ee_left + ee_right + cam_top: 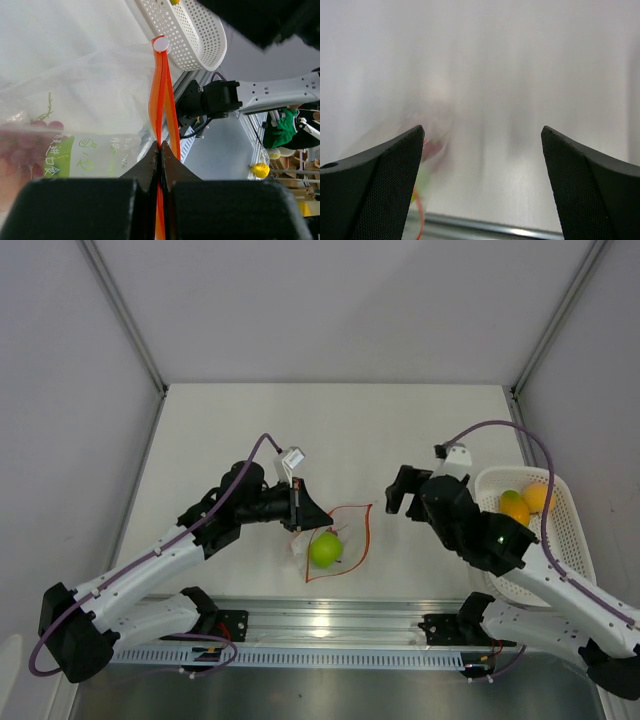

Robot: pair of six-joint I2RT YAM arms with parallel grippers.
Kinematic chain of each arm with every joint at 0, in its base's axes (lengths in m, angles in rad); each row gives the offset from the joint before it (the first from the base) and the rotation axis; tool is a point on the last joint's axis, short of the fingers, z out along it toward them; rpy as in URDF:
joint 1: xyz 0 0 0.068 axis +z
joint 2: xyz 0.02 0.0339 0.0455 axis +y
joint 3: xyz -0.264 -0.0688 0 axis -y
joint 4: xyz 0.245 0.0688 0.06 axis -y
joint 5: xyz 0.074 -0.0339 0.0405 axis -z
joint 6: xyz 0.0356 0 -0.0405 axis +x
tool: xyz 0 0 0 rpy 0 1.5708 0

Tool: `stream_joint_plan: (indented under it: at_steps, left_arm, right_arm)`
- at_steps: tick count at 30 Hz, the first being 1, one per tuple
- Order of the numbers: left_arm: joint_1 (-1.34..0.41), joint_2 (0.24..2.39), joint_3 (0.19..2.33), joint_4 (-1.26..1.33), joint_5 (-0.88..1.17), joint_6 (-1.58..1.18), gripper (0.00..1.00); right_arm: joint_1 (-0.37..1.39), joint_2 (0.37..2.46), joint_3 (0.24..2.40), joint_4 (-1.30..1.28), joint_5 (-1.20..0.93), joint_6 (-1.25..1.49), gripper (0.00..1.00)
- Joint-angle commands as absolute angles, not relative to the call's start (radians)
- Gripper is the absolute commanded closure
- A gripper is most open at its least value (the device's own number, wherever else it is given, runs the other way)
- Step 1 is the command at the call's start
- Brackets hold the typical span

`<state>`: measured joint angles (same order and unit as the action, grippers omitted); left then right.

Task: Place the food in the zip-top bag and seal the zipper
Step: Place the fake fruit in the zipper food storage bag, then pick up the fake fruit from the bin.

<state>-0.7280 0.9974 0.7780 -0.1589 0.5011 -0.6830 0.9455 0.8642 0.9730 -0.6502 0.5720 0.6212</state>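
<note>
The zip-top bag (335, 540) lies near the table's front edge with its mouth gaping. Its orange-red zipper (368, 530) curves round the opening. A lime green fruit (325, 550) sits inside it. My left gripper (312, 514) is shut on the zipper strip (161, 100) partway along the mouth's back-left rim; the white tab (161, 45) is at the far end. Dark red fruit (45, 125) is printed on the bag (90, 90). My right gripper (393, 492) is open and empty, right of the bag. In the right wrist view it (482, 131) hangs above the table, with the bag (427, 145) blurred at lower left.
A white mesh basket (570, 540) stands at the right edge with yellow-orange fruits (517, 506) in it; it also shows in the left wrist view (195, 35). A metal rail (330, 615) runs along the front edge. Grey walls close in the back and sides.
</note>
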Motion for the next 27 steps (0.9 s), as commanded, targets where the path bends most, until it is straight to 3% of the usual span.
stream_joint_plan:
  at_steps: [1, 13, 27]
  left_arm:
    - [-0.729, 0.991, 0.798, -0.135, 0.512, -0.687, 0.99]
    - [-0.729, 0.989, 0.772, -0.132, 0.511, -0.684, 0.99]
    - [-0.729, 1.017, 0.759, -0.117, 0.525, -0.683, 0.99]
  right_arm:
    - [0.775, 0.848, 0.977, -0.721, 0.683, 0.729, 0.01]
    - [0.066, 0.908, 0.882, -0.764, 0.615, 0.890, 0.01]
    - [-0.166, 1.161, 0.808, -0.588, 0.695, 0.775, 0.01]
